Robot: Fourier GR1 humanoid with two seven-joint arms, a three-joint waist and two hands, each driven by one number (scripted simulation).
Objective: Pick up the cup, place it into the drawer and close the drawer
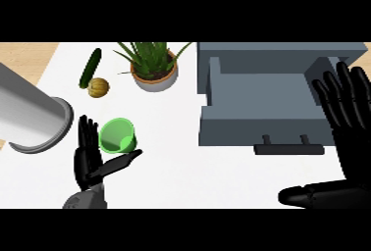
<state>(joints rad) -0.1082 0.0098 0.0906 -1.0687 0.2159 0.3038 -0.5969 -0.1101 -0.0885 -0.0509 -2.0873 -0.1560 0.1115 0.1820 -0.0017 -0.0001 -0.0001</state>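
Down at the left, a smooth, glossy green cup stands upright on the white desk, with its round mouth showing. It sits in the fork of the left robot hand: the straight black fingers stand just beside the cup's left side and the thumb is spread under it, so the hand is wide, not curled round it. The right robot hand is flat and wide too, fingers straight, at the view's right edge over the right side of the drawer. That drawer is a plain grey box, pulled open, with a flat grey floor and a dark bar handle on its front. A round whitish-grey pot holds a spiky green plant. Left of the pot lie a long dark cucumber and a small ribbed brownish squash. A large, smooth grey cylinder with a flared rim slants in from the left.
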